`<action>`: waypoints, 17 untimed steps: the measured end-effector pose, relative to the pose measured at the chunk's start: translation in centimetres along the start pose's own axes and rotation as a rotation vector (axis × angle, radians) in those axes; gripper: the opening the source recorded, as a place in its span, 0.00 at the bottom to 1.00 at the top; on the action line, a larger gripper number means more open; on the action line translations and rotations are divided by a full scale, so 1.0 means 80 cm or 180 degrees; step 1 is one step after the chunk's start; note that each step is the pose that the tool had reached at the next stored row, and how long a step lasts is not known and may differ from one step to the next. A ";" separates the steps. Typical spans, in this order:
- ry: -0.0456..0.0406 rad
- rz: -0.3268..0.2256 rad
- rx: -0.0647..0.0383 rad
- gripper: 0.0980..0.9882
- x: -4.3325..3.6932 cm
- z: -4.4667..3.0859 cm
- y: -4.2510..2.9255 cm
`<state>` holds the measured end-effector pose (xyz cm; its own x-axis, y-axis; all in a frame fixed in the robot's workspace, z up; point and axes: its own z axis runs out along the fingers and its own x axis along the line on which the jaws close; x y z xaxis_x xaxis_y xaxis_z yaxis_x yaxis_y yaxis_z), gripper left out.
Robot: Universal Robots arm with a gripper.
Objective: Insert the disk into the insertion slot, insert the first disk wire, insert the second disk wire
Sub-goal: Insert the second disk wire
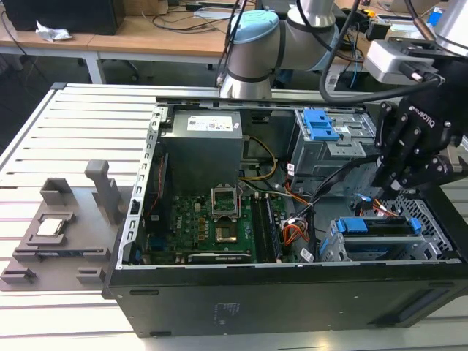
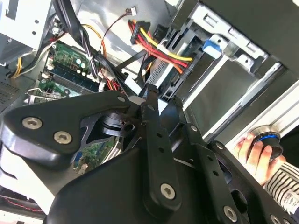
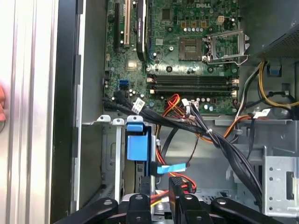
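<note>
Disk wire point(image 3: 174, 185), limp with a small stiff plug, is not yet pinched in the narrow-set claw point(image 3: 162, 199), best gripped at the plug, near the seated disk point(image 1: 379, 226).

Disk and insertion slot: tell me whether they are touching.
Touching. In the exterior view the disk sits inside the insertion slot, held between its grey perforated sides.

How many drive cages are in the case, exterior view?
2. The taller grey cage with the blue latch stands at the far wall of the case, exterior view's right. The insertion slot, holding the disk, sits nearer the camera. Cables may hide more.
</note>
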<state>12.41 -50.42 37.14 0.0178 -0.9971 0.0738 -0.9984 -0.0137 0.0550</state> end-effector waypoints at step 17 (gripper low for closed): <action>0.0223 -0.0007 -0.0002 0.23 -0.019 0.0232 0.0175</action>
<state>10.89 -49.05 35.26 0.0238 -0.9894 0.1433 -0.9983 -0.0159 0.0559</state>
